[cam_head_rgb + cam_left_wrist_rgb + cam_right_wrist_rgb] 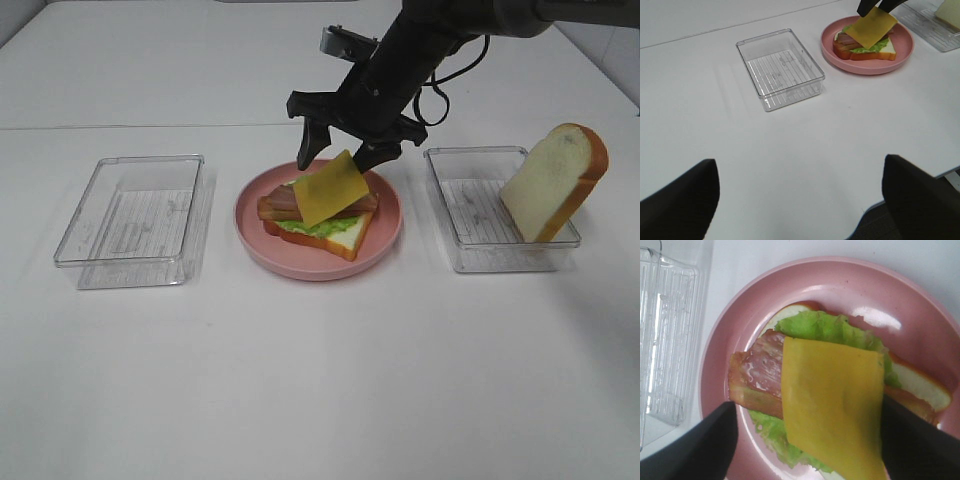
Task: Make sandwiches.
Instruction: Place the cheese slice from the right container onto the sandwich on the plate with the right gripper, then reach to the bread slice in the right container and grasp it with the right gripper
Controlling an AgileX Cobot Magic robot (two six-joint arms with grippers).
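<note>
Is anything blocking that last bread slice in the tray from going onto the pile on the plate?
Only the right gripper itself, hanging open over the cheese. Otherwise nothing visible lies between the bread slice and the pink plate.

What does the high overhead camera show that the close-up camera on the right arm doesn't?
Only the high view: a bread slice leaning in the right tray, and the right arm's gripper from outside. Only the right wrist view: the ham's marbled surface close up. Both: the cheese slice tilted over the lettuce and bottom bread on the pink plate, and the left tray.
</note>
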